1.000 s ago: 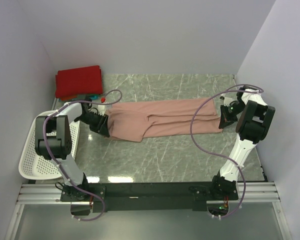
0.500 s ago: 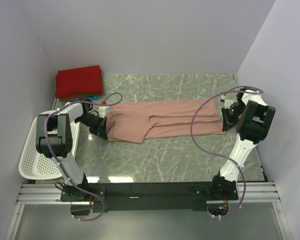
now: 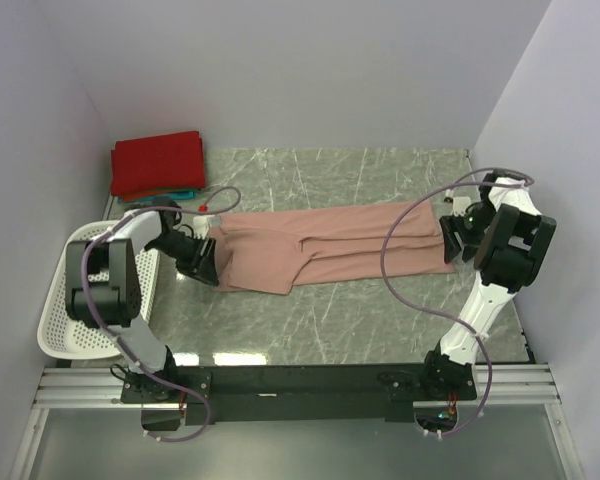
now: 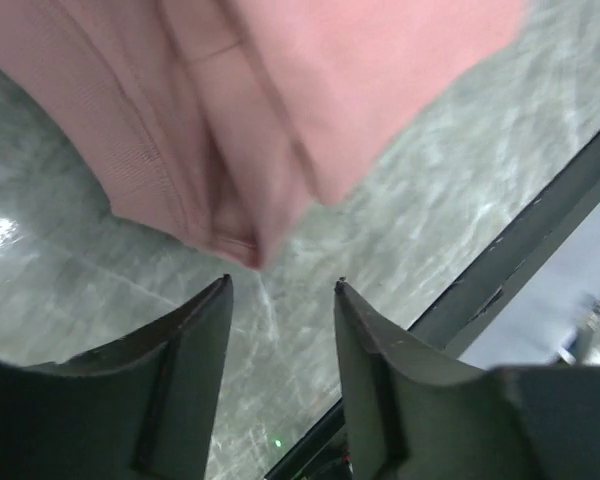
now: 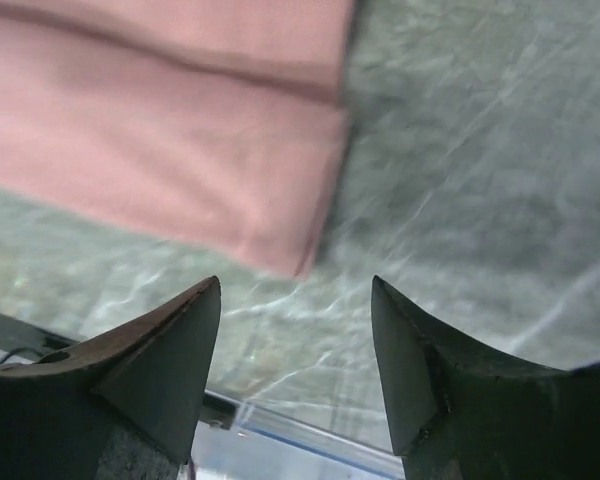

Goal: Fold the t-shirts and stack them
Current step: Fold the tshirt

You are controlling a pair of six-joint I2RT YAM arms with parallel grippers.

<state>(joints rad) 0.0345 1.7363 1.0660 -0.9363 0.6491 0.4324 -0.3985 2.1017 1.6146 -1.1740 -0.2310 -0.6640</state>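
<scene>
Pink t-shirt [image 3: 325, 245] lies as a long folded band across the table [image 3: 330, 320], its long axis running left to right between the two arms. The left gripper [image 4: 283, 285] stands part open and empty, with the shirt's left end just ahead of its tips. The right gripper [image 5: 295, 285], spread wider and also empty, faces the right-end corner. Each arm is nearest its own end.

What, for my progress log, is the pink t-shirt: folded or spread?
Folded lengthwise: the pink t-shirt lies as a narrow strip with overlapping layers.
</scene>
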